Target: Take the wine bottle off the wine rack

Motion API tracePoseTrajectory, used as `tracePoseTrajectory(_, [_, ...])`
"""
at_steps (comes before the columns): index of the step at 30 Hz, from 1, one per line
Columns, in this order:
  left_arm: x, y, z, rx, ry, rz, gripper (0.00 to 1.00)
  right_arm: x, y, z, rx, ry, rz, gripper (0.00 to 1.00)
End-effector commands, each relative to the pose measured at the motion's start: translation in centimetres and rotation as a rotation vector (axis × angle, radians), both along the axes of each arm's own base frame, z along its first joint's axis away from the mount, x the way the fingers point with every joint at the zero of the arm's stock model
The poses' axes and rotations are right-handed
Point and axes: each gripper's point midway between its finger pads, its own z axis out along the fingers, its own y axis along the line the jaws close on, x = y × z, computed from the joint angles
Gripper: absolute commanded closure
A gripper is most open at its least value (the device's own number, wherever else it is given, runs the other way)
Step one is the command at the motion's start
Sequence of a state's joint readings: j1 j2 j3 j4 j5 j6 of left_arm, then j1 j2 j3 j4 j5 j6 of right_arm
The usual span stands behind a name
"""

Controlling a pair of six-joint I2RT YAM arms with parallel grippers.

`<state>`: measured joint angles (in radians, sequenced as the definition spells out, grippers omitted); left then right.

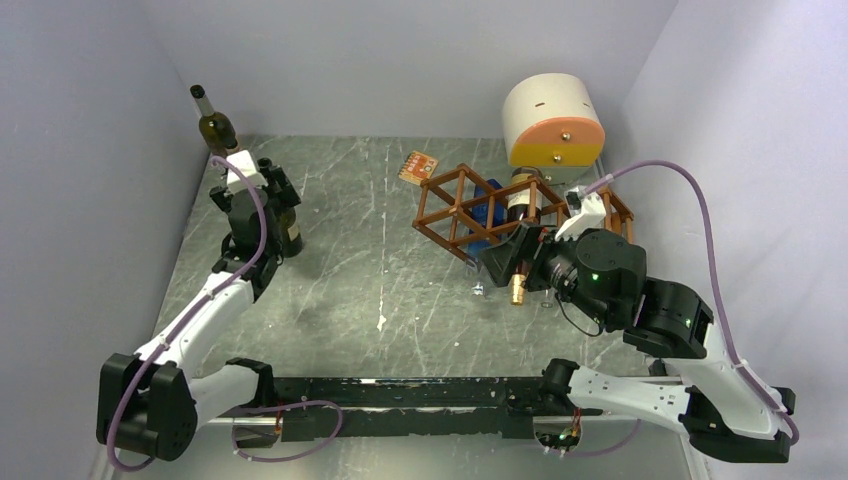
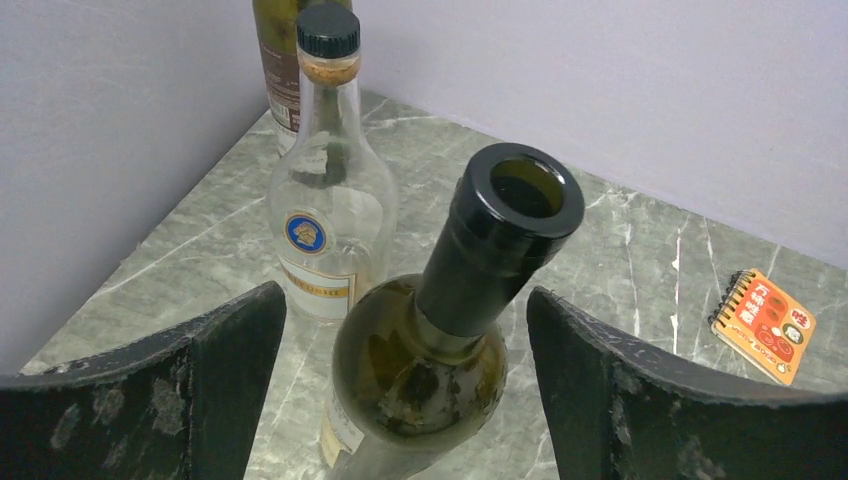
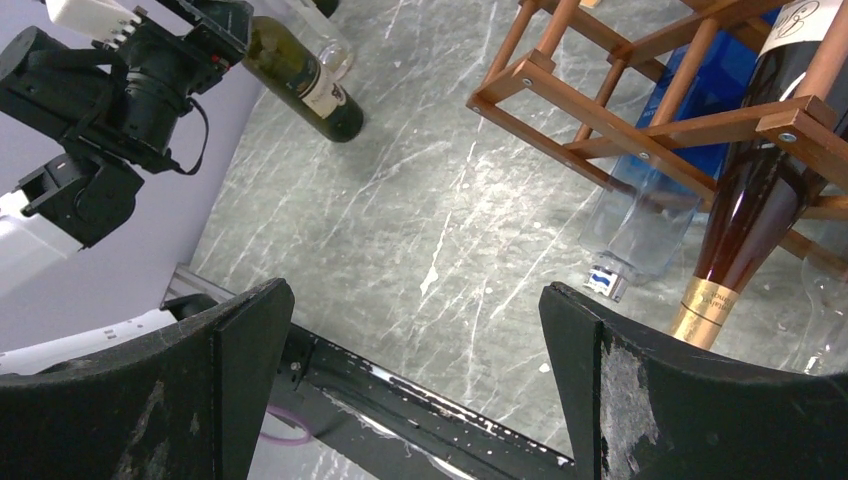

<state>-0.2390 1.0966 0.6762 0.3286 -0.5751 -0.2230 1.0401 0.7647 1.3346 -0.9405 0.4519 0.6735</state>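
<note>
Nearest us, the right gripper [image 3: 417, 295] hangs with its fingers spread wide and nothing between them, just short of the wine rack [image 3: 600, 110]. The wine bottle [image 3: 760, 190] lies in a cell of that rack, its gold-foiled neck poking out towards our side and slanting down. A plastic bottle [image 3: 640, 215] with a blue label lies in the rack just beside it.

On the left, the left gripper [image 2: 405, 300] stands wide around an uncapped green bottle [image 2: 420, 370] on the table [image 1: 380, 270], and we see a gap on each side. Behind it come a glass bottle [image 2: 330, 230], a corner bottle [image 1: 215, 125], an orange notepad [image 2: 765, 325] and a cream-and-orange drum [image 1: 553, 125].
</note>
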Motion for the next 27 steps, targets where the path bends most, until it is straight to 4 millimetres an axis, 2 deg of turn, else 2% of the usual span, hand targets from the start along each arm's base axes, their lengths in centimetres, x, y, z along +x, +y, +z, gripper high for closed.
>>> tracePoseTrajectory(1, [-0.4,0.1,3.2,0.006,-0.079,0.019,0.05,0.0,0.1,0.3,0.016,-0.004,0.001,0.0])
tracePoseTrajectory(2, [-0.5,-0.1,3.6,0.014,-0.087,0.012,0.0,0.0,0.1,0.3,0.015,-0.004,0.0,0.0])
tracePoseTrajectory(5, [-1.1,-0.2,5.2,0.02,-0.114,0.019,0.0,0.0,0.0,0.0,0.002,0.001,-0.006,0.0])
tracePoseTrajectory(8, [-2.2,0.0,7.8,0.006,-0.174,0.012,0.0,0.2,-0.3,-0.8,-0.04,0.019,-0.025,0.0])
tracePoseTrajectory(13, [-4.7,-1.5,13.8,0.001,-0.281,-0.117,0.01,0.8,-1.0,-3.7,-0.164,0.09,-0.084,0.0])
tracePoseTrajectory(17, [-6.4,-4.7,16.6,0.034,-0.382,-0.324,0.0,1.6,-2.8,-7.6,-0.264,0.191,-0.263,0.0])
tracePoseTrajectory(19, [-7.2,-7.2,17.7,0.076,-0.446,-0.476,0.01,1.9,-4.3,-10.0,-0.346,0.237,-0.376,0.02])
tracePoseTrajectory(22, [-7.8,-9.7,18.3,0.091,-0.465,-0.62,0.0,3.3,-4.0,-12.4,-0.37,0.272,-0.416,0.02])
tracePoseTrajectory(25, [-8.0,-11.2,18.3,0.059,-0.463,-0.701,0.0,6.2,-4.6,-15.0,-0.305,0.333,-0.391,0.03])
tracePoseTrajectory(27, [-8.2,-12.2,18.3,0.052,-0.46,-0.752,0.0,8.1,-5.5,-17.2,-0.243,0.371,-0.342,0.1])
